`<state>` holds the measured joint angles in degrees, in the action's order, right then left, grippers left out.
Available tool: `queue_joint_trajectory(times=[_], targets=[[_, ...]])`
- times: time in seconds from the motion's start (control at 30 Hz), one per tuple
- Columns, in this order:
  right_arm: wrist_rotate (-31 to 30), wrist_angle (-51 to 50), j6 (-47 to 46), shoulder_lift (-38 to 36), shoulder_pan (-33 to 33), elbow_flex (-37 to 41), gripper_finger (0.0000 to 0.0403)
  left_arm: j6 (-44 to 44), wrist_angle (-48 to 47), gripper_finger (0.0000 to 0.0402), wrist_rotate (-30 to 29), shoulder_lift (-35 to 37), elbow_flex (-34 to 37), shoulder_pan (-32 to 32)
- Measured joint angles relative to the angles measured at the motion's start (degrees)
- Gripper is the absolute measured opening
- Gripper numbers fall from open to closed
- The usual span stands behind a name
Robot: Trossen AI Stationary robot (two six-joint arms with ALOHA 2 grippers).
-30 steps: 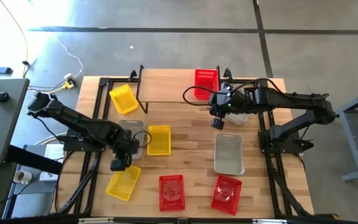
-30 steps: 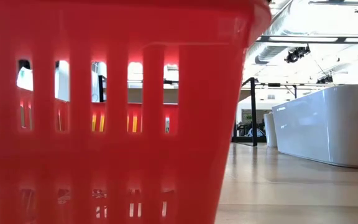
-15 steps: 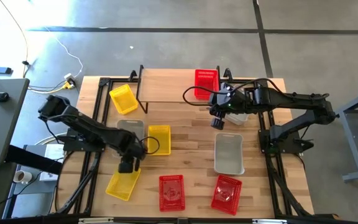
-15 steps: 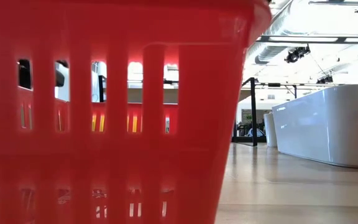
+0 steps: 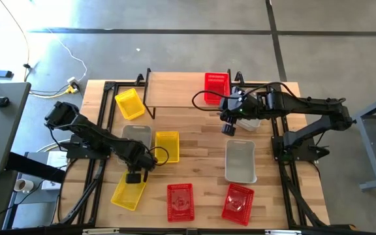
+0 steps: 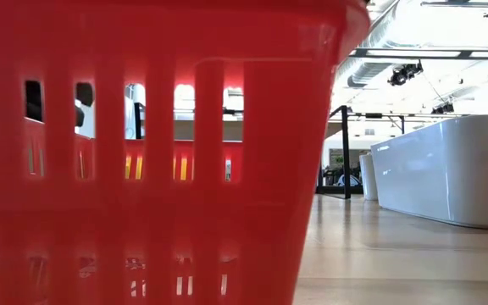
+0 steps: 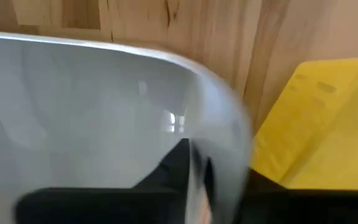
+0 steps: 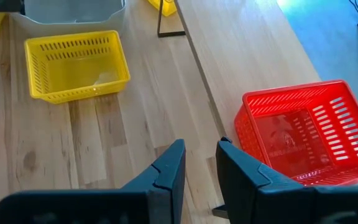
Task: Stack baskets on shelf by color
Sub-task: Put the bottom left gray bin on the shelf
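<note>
A pale grey basket [image 5: 136,135] stands left of centre on the table, and my left gripper [image 5: 134,171] points down at its near wall, shut on it. A yellow basket [image 5: 167,146] stands beside it. A flat-looking yellow basket [image 5: 126,194] lies near the front edge and another yellow one [image 5: 129,103] at the far left. A red basket [image 5: 217,87] sits on the shelf [image 5: 178,91], on its right end. My right gripper [image 8: 201,162] hangs open in front of the shelf, holding nothing. My left gripper takes the grey basket's rim [image 7: 229,134] on the wall next to the yellow basket [image 7: 328,124]. One finger [image 7: 179,165] is inside the basket and the other outside. The fingers come from above, pointing down. The basket stands on the table.
Two red baskets [image 5: 180,201] [image 5: 238,201] lie near the front edge, and a grey basket [image 5: 240,161] lies right of centre. Another grey one [image 5: 252,122] shows under the right arm. A red basket [image 6: 142,152] fills most of the low view.
My left gripper has come down and a little toward the table's right edge, onto the grey basket's near wall. The baskets have stayed where they were.
</note>
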<state>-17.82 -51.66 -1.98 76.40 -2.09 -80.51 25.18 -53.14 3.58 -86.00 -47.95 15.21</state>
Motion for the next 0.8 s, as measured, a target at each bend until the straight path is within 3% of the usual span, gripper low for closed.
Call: queue_joint_trajectory(times=[0.23, 0.8], targets=[[0.0, 0.0, -0.1, 0.0, 0.0, 0.0, 0.0078, 3.2, -2.3, 0.0003, -1.1, 3.8, -1.8, 1.2], [-0.2, 0.0, -2.2, 0.0, 0.0, 0.0, 0.0078, 3.3, -17.2, 0.0001, -7.6, 14.9, -21.3, 4.8]])
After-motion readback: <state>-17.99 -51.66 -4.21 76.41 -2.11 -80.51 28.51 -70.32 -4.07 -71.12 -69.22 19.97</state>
